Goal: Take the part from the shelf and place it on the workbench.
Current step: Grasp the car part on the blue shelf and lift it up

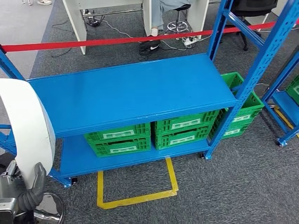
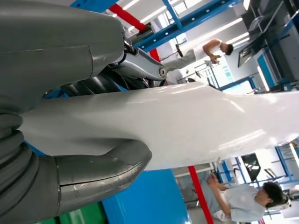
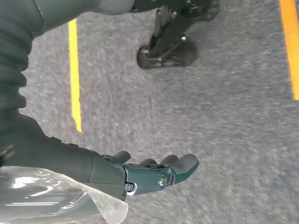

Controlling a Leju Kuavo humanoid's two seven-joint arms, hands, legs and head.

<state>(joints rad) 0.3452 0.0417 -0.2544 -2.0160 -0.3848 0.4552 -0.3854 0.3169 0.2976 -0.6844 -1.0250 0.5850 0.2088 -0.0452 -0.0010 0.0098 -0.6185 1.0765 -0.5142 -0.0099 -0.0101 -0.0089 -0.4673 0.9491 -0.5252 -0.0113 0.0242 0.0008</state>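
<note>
A large white curved part (image 1: pixel 24 126) stands at the lower left of the head view, in front of the blue shelf (image 1: pixel 134 93). My left hand (image 1: pixel 32 191) grips its lower end, the grey thumb pressed against it. In the left wrist view the part (image 2: pixel 194 126) runs across the picture, clamped between the thumb of my left hand (image 2: pixel 88 175) on one face and the fingers on the other. My right hand (image 3: pixel 151 172) hangs over the grey carpet with its fingers stretched out and nothing in them.
The shelf's top board is bare. Four green crates (image 1: pixel 119 140) (image 1: pixel 185 129) sit on its lower board, and two more are behind its right post. Beyond lie a red barrier tape (image 1: pixel 141 39) and a seated person (image 1: pixel 155 18). Yellow floor lines (image 1: pixel 137 198) mark the carpet.
</note>
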